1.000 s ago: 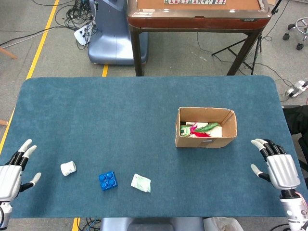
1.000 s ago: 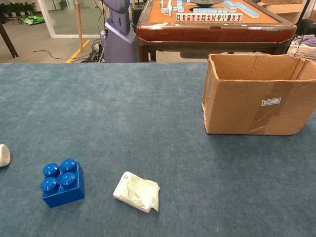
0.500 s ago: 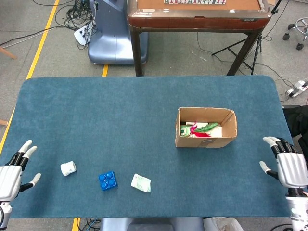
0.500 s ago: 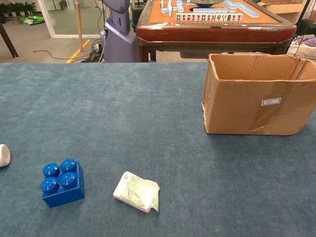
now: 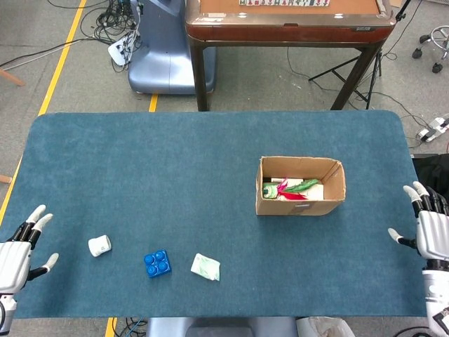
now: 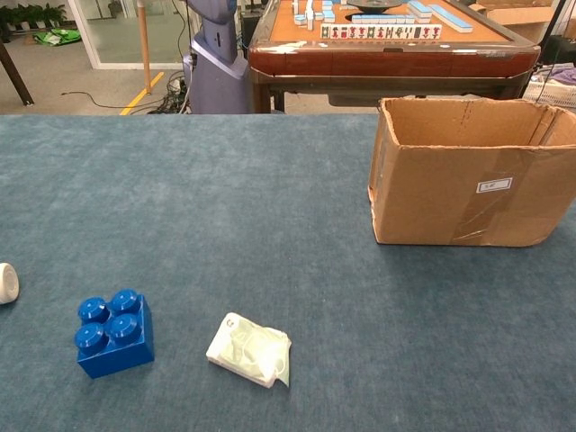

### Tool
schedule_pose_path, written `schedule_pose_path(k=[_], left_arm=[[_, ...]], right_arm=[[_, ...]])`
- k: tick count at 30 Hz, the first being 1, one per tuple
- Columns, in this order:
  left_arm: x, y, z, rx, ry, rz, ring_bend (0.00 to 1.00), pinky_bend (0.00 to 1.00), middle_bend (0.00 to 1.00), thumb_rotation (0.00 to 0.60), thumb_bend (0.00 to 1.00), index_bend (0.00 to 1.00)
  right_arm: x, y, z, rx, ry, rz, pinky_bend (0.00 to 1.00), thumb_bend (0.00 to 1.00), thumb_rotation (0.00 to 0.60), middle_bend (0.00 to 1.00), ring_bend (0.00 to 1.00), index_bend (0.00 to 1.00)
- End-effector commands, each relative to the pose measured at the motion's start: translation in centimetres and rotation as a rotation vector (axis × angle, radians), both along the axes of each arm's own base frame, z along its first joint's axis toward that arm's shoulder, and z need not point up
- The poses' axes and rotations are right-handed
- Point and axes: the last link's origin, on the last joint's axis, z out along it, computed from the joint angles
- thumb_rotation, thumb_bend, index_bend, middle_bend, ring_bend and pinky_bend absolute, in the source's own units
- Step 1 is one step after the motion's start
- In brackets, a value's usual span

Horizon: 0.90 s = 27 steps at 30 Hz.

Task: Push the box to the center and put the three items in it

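An open cardboard box [image 5: 300, 187] [image 6: 468, 174] stands right of the table's middle, with green and red things inside. Near the front left lie a small white cup [image 5: 99, 246] [image 6: 7, 283], a blue studded brick [image 5: 156, 264] [image 6: 114, 332] and a pale green packet [image 5: 205, 267] [image 6: 250, 349]. My left hand [image 5: 15, 251] hangs open at the table's left front corner, well left of the cup. My right hand [image 5: 429, 231] is open at the right edge, clear of the box. The chest view shows neither hand.
The blue felt table [image 5: 175, 168] ends just behind the box's far side at a wooden mahjong table [image 5: 287, 21]. A grey-blue machine base [image 5: 160, 56] and cables lie on the floor beyond.
My right hand has drawn back to the right, away from the box and toward the table's edge. The left hand and all objects are unmoved.
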Motion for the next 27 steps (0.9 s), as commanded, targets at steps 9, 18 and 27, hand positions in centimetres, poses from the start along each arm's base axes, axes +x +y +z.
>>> schedule_pose_path(k=[9, 18, 27], left_arm=[[-0.1, 0.0, 0.0, -0.001, -0.001, 0.005, 0.18, 0.52, 0.07, 0.600, 0.22, 0.15], [-0.1, -0.1, 0.1, -0.003, -0.004, 0.007, 0.18, 0.52, 0.07, 0.600, 0.22, 0.15], [-0.2, -0.1, 0.1, -0.005, -0.003, 0.009, 0.18, 0.52, 0.07, 0.600, 0.22, 0.15]], right_arm=[[-0.6, -4.1, -1.1, 0.009, -0.093, -0.040, 0.09, 0.01, 0.600, 0.01, 0.00, 0.10], [0.4, -5.8, -2.1, 0.086, -0.158, -0.040, 0.09, 0.01, 0.600, 0.06, 0.00, 0.10], [0.6, -6.6, -2.8, 0.117, -0.182, -0.059, 0.09, 0.01, 0.600, 0.13, 0.00, 0.10]])
